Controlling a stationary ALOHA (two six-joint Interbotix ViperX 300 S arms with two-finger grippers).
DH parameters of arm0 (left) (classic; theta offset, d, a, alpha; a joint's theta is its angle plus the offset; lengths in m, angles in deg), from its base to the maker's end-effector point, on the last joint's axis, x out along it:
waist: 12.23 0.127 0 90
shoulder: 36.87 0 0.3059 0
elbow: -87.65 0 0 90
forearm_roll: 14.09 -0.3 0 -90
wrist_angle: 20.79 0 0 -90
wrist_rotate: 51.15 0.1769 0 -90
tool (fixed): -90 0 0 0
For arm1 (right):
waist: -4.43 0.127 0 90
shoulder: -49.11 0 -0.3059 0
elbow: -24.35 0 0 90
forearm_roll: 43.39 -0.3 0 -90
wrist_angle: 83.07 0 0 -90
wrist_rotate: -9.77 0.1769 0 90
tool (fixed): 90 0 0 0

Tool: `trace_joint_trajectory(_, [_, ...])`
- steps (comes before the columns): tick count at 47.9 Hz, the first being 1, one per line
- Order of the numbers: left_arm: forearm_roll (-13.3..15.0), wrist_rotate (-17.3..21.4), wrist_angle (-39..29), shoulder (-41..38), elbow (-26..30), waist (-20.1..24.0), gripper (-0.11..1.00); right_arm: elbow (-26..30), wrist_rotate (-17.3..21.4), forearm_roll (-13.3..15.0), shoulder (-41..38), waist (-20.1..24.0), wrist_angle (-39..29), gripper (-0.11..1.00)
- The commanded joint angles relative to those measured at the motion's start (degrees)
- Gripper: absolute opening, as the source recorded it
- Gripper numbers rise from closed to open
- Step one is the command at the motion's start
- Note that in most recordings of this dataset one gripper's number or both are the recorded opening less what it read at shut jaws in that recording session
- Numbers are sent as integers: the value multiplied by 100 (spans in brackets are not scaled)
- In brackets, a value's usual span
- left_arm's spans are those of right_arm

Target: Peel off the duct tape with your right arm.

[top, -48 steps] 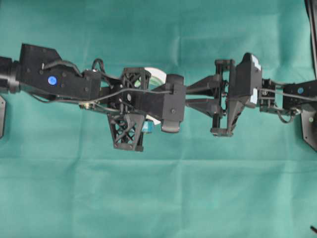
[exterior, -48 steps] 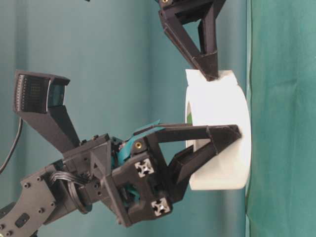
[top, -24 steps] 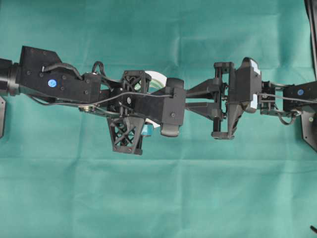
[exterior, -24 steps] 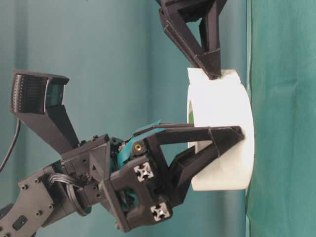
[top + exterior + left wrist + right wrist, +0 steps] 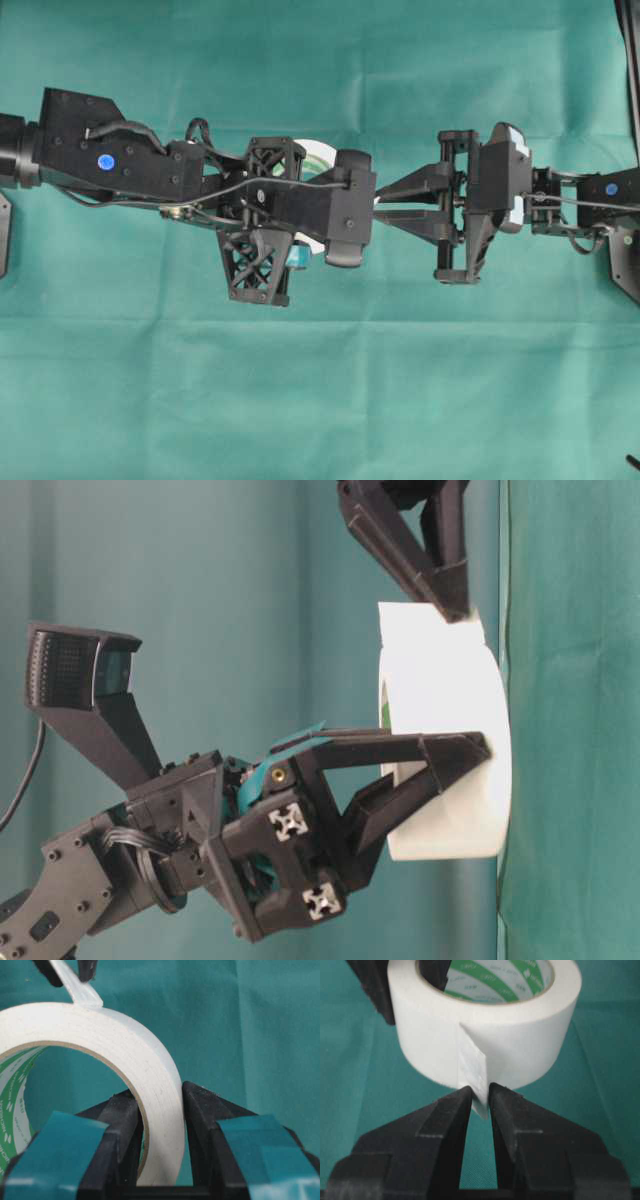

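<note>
The duct tape (image 5: pixel 520 1035), a wide white roll with green print inside its core, is held up off the green cloth; only a sliver of it (image 5: pixel 318 158) shows under the left arm from overhead. My left gripper (image 5: pixel 160 1105) is shut on the roll's wall, one finger inside the core and one outside, as the table-level view of the left gripper (image 5: pixel 450 765) also shows. My right gripper (image 5: pixel 480 1092) is shut on the loose white strip end (image 5: pixel 472 1072), which is lifted off the roll's side. From overhead the right gripper (image 5: pixel 378 200) points left at the roll.
Green cloth (image 5: pixel 320 400) covers the whole table. The two arms meet tip to tip across the middle. Black base fixtures sit at the left edge (image 5: pixel 3 235) and the right edge (image 5: pixel 625 260).
My right gripper has drawn back slightly from the roll with the strip end pinched. The left gripper and the roll have barely moved.
</note>
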Motion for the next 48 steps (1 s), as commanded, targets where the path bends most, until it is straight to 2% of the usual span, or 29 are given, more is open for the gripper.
trace_joint_trajectory(1, [-9, 9, 44, 158, 105, 0, 21, 35, 9, 18, 158, 18, 53, -5])
trace_joint_trajectory(21, [-9, 9, 70, 158, 105, 0, 21, 167, 0, 18, 105, 62, 53, -5])
trace_joint_trajectory(31, [-9, 9, 70, 158, 88, 9, 21, 246, 9, 193, 62, 79, 53, -5])
trace_joint_trajectory(48, [-9, 9, 70, 158, 79, 9, 21, 281, 9, 193, -53, 79, 44, -5])
